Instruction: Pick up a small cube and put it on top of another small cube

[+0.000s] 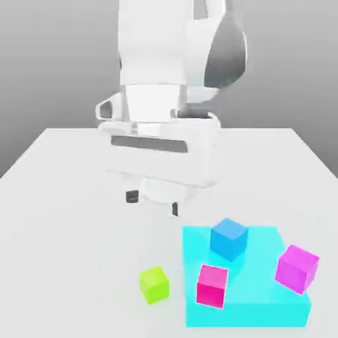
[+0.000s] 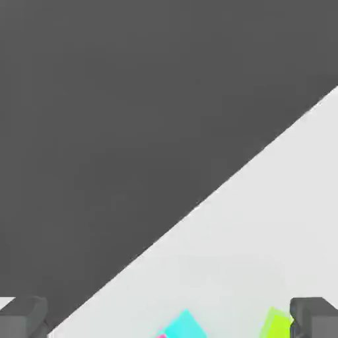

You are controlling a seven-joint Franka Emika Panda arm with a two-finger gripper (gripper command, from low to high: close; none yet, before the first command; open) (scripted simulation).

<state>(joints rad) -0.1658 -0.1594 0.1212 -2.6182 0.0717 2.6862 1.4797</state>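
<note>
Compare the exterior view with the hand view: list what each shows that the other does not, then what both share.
Exterior view alone: the white robot arm, the blue cube and the purple-magenta cube, both on the flat cyan slab, and the slab's full outline.

Hand view alone: a broad dark grey backdrop beyond the table edge, and the dark fingertips seen close, standing wide apart.

Both: the white table, the open gripper, the small lime-green cube, and part of the slab. The hot-pink cube appears whole in the exterior view, and a pink sliver at the hand view's edge may be it.
</note>
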